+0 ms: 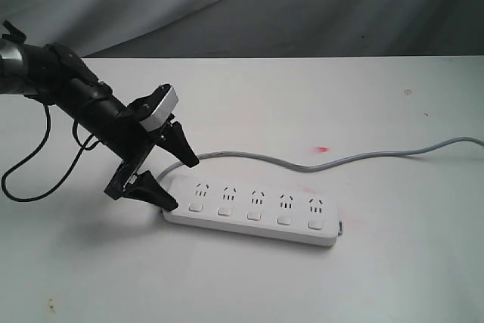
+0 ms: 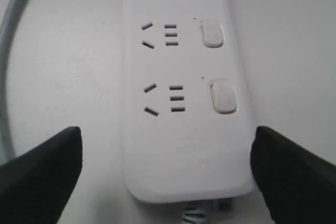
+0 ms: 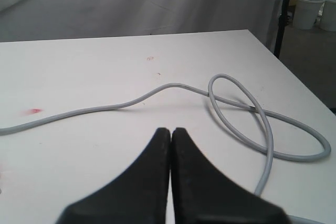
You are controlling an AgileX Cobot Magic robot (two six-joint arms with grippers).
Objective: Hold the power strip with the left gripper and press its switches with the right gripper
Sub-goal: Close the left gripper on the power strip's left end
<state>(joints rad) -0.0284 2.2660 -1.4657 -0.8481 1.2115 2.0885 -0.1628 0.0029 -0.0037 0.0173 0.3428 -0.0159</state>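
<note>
On a white table [image 1: 393, 277], the power strip [image 1: 253, 203] lies flat near the middle, socket side up. Its five switches [image 1: 255, 215] sit in a row along the near edge, one below each socket set. The left gripper [image 1: 183, 184] reaches in from the left on its slim black arm, jaws spread wide on either side of the strip's left end. In the left wrist view the same gripper [image 2: 168, 145] straddles that rounded end of the strip [image 2: 184, 145]. One of its fingers [image 2: 286, 174] is right at the switch-side edge, though contact cannot be made out, while the other stands clear of the opposite edge. Three switches [image 2: 222, 96] show in that view. The grey cord [image 1: 302, 164] leaves the strip at the gripper end and runs behind it across the table toward the right edge, passing a small red mark [image 1: 323, 148]. The right gripper [image 3: 170, 136] appears only in its own wrist view. Its two black fingers are pressed together above the bare tabletop, and the cord [image 3: 239, 109] curls into a loop ahead of them.
</note>
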